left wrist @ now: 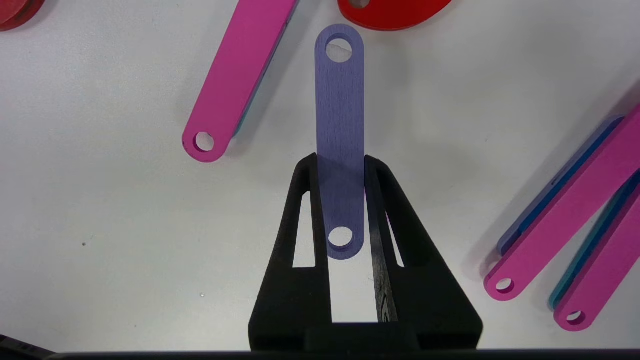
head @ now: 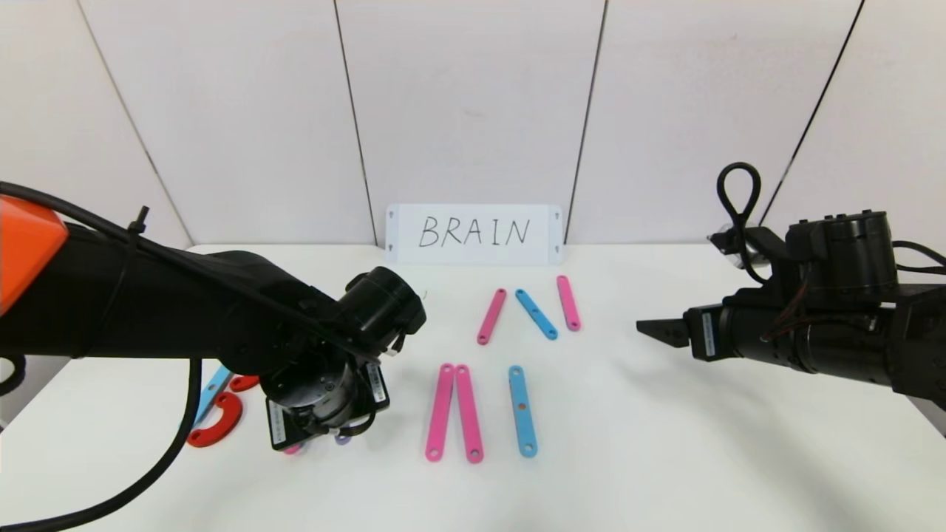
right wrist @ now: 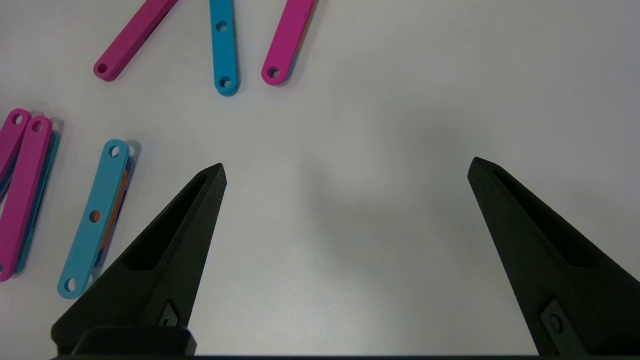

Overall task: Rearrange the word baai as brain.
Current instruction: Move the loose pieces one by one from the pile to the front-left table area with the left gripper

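My left gripper [left wrist: 341,162] has its fingers [left wrist: 305,210] closed in against the two long edges of the short purple strip [left wrist: 340,115], which is held above the white table [left wrist: 100,240]. I judge I grip it by the edges near one end so I can place it as the slanting leg of the letter R. Just beyond its far end sits a red arc [left wrist: 390,12], cut off by the frame, and a pink strip [left wrist: 235,80] lies beside it, apart.

My right gripper [right wrist: 345,170] hangs spread wide over bare table, holding nothing, waiting near the blue strip [right wrist: 95,215] and the pink pair [right wrist: 22,195].

From my head, my own left wrist hides the purple strip almost entirely, and the letters at the left, red arcs [head: 218,421] included, are partly covered, so I cannot read them.
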You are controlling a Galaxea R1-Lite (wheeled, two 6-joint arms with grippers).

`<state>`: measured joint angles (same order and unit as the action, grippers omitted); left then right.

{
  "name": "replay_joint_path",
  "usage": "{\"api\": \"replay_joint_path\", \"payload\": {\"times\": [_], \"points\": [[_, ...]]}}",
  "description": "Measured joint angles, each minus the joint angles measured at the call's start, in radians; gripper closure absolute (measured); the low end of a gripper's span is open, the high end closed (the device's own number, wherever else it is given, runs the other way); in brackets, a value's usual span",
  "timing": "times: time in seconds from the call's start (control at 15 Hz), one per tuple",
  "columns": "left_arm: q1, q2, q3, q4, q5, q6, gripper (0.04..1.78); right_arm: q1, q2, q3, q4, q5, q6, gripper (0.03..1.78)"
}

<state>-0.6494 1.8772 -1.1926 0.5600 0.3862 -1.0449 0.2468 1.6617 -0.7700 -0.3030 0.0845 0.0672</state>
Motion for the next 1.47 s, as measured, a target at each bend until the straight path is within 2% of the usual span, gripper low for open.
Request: {"api": "replay_joint_path", "payload": {"times": [0.93,1.07,1.27,1.47], "points": [[0.018,0.064,-0.005,0.001,-0.001,0.0,1.55,0.004,0.001,0.002,0.0,-0.001,0.0,0.11],[0.018,0.065,-0.005,0.001,0.008,0.001,1.5,0.006,0.001,0.003,0.0,-0.001,0.0,0.11],[0.018,0.067,-0.007,0.001,0.008,0.003,1.26,0.007,0.001,0.004,0.0,-0.001,0.0,0.11],[0.018,0.067,-0.007,-0.012,0.003,0.007,0.78,0.007,0.001,0.004,0.0,-0.001,0.0,0.11]]}}
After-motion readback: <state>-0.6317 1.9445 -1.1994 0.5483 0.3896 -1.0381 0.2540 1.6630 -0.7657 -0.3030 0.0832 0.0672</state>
